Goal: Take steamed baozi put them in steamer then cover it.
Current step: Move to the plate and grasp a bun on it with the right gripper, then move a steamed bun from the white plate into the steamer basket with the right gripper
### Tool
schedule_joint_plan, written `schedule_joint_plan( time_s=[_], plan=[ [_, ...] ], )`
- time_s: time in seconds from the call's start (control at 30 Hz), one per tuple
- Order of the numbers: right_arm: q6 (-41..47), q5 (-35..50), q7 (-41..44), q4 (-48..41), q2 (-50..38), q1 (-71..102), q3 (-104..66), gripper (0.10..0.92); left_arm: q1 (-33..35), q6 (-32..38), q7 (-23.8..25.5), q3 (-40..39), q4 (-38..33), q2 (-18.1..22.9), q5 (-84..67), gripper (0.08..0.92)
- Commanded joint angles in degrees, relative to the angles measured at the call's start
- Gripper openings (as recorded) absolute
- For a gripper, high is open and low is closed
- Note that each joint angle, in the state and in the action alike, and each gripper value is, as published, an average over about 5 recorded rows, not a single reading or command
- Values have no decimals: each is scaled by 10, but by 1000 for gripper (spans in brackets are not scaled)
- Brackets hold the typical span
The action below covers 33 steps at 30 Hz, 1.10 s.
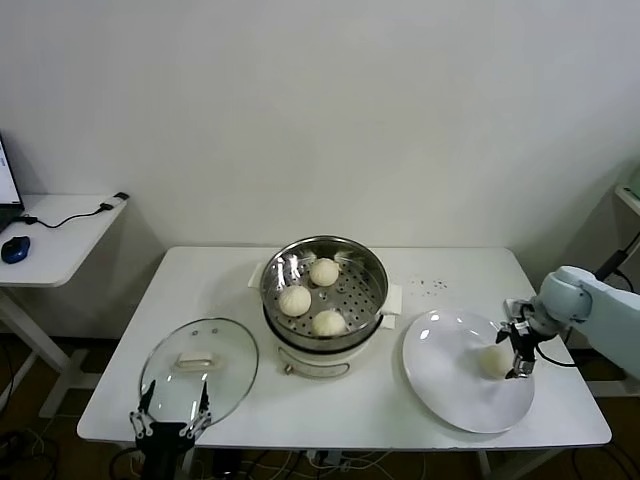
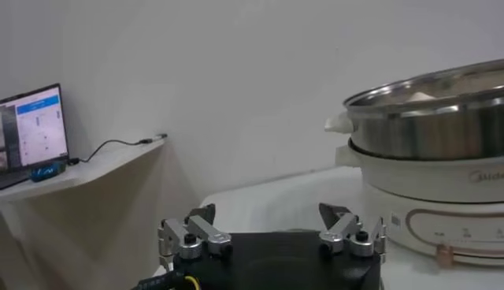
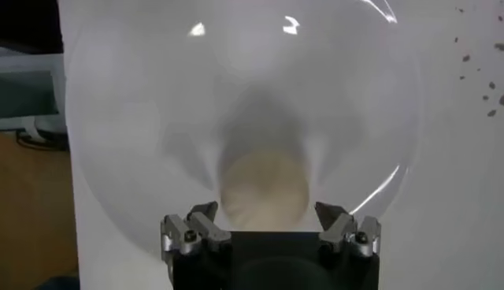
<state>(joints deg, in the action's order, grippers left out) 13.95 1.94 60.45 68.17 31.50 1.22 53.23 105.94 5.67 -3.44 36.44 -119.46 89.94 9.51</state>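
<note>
Our right gripper [image 3: 268, 224] hangs wide open, the last small cream-white steamed bun [image 3: 264, 189] lying untouched between its fingers on the flat white plate [image 1: 440, 375]. Our left gripper [image 1: 170, 420] waits open, holding nothing, just short of the clear glass lid [image 1: 200, 365]. Closing off-centre, we judge, could roll the bun away, short of the shiny steel steamer pot [image 1: 370, 275].

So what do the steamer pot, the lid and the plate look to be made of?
Steamer: shiny stainless-looking metal with a perforated tray, on a white, probably plastic base. Cover: clear glass, metal rim, cream handle, likely plastic. Plate: glossy white, ceramic or melamine; highlights show.
</note>
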Motion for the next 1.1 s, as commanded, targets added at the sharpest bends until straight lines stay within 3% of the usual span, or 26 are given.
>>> schedule_joint_plan(
  time_s=[0.03, 0.5, 0.67, 0.87, 1.1],
  plan=[
    [-9, -11, 2, -25, 23, 12, -8, 823, -3, -3, 1, 1, 0, -4, 1, 823],
    [-14, 41, 8, -23, 14, -56, 37, 682, -6, -3, 1, -2, 3, -4, 3, 823],
    [-15, 145, 14, -44, 51, -239, 167, 672, -10, -4, 2, -6, 3, -5, 3, 823],
    [-23, 319, 21, -102, 167, -450, 329, 670, -17, -7, -2, -12, -3, -2, 1, 823],
    [-12, 441, 31, -121, 292, -539, 387, 670, -30, -13, 5, -17, -6, -4, -5, 823]
  ],
)
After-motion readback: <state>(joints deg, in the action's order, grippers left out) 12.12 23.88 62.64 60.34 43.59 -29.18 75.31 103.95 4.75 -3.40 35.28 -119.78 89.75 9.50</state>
